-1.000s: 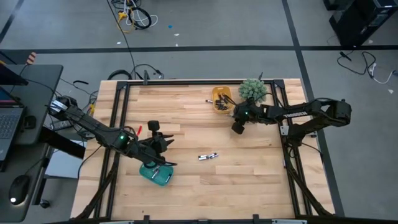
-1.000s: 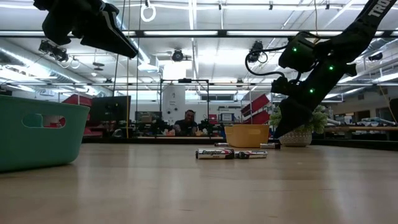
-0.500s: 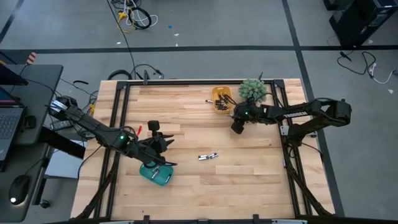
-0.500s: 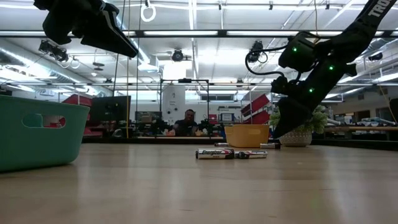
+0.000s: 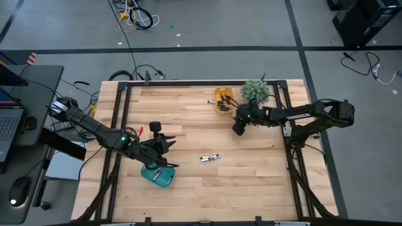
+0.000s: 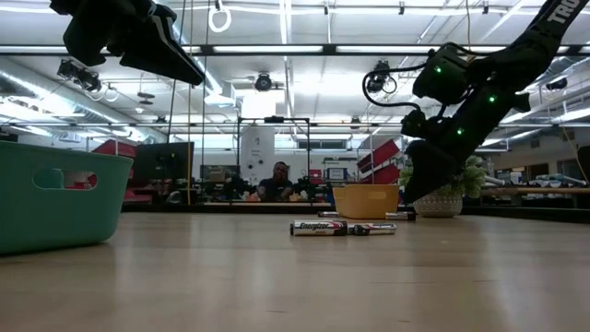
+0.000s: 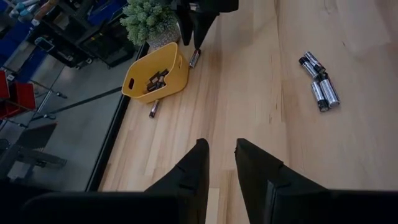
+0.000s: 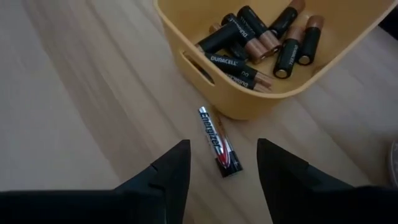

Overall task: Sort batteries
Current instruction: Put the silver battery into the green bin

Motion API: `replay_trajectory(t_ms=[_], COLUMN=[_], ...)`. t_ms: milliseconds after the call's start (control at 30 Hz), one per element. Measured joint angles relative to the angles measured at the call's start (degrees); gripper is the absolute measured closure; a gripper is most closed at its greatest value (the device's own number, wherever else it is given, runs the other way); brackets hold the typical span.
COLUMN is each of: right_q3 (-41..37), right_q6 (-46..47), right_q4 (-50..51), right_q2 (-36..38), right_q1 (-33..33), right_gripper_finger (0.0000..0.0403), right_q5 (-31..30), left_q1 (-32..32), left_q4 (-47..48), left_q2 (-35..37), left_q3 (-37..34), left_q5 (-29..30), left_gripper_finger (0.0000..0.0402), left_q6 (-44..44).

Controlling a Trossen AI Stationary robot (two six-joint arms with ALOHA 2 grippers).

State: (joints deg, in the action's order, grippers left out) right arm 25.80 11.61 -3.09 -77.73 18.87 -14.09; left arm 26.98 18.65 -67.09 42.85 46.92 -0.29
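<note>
The right gripper (image 8: pixel 217 163) is hovering with its fingers open over a battery lettered "Energizer" (image 8: pixel 219 142), lying on the table (image 5: pixel 188 125) just beside the yellow tray (image 8: pixel 249 102) at the far right. Cells marked "Duracell" (image 8: pixel 235 62) are sitting inside that tray. Mid-table, more Energizer batteries (image 6: pixel 343 228) are lying loose. The left gripper (image 7: pixel 219 163) is hanging above bare table behind the teal tray (image 5: pixel 156 176), fingers slightly apart, gripping nothing.
</note>
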Motion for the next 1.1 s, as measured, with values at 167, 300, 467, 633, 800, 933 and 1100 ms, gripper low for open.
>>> replay_trajectory(t_ms=[167,300,467,633,800,933,1100], right_q3=[0.00,0.01,0.24,0.26,0.19,0.17,0.17], right_q6=[0.29,0.12,0.01,-0.02,-0.08,-0.21,0.03], right_q4=[-0.43,-2.94,-8.00,-8.69,-8.43,-7.95,-7.79], right_q2=[-1.99,-7.40,-12.10,-12.43,-12.10,-12.11,-12.09], right_q1=[0.00,0.04,-0.05,-1.06,-2.24,-3.41,-4.40], right_gripper_finger=[0.0233,0.0233,0.0233,0.0233,0.0238,0.0257,0.0302], right_q5=[-0.05,-0.17,0.18,0.33,0.57,1.20,2.40], left_q1=[-0.01,-0.01,-0.01,-0.01,-0.01,-0.01,-0.01], left_q4=[-0.61,-1.04,-1.01,-1.01,-1.02,-1.01,-1.06], left_q2=[0.00,0.02,0.02,0.02,0.02,0.02,0.02], left_q3=[0.00,0.00,0.00,0.00,0.00,0.00,0.00], left_q5=[0.00,0.00,0.00,0.00,0.00,0.00,0.00], left_gripper_finger=[0.0323,0.0323,0.0323,0.0323,0.0323,0.0323,0.0323], left_q6=[0.01,0.01,0.01,0.03,0.04,0.04,0.03])
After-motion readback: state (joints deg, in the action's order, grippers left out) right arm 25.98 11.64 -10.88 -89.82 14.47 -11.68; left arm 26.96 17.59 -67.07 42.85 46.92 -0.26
